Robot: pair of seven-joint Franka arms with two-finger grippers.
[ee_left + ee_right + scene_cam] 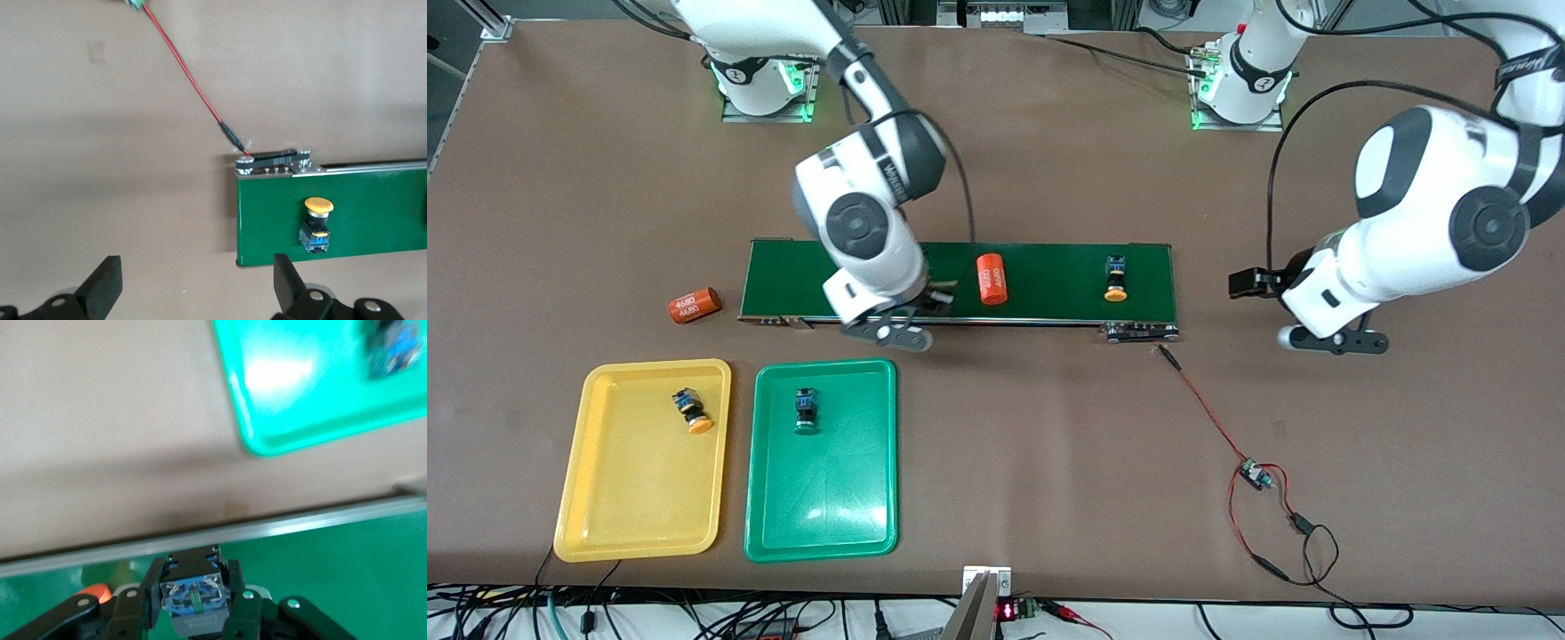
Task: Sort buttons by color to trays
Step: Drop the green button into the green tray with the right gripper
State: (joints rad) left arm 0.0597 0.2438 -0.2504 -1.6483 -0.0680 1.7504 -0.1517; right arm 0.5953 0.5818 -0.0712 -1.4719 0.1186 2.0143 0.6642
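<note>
My right gripper [935, 300] hangs over the dark-green belt's edge nearest the trays, shut on a button [193, 593]. Only that button's black-and-blue body shows; its cap is hidden. An orange-capped button [1115, 277] lies on the belt toward the left arm's end and also shows in the left wrist view [315, 223]. A second orange button [692, 411] lies in the yellow tray [631, 489]. In the green tray [827, 498] lies a green button [807, 411]. My left gripper [1249, 283] moves open, with nothing in it, over the bare table just off the belt's end [197, 280].
The long dark-green belt [1049, 262] crosses the table's middle and carries an orange numbered cylinder [992, 278]. Another such cylinder [694, 305] lies on the table off the belt's end toward the right arm. A small circuit board [1256, 474] on red-black wires trails from the belt's other end.
</note>
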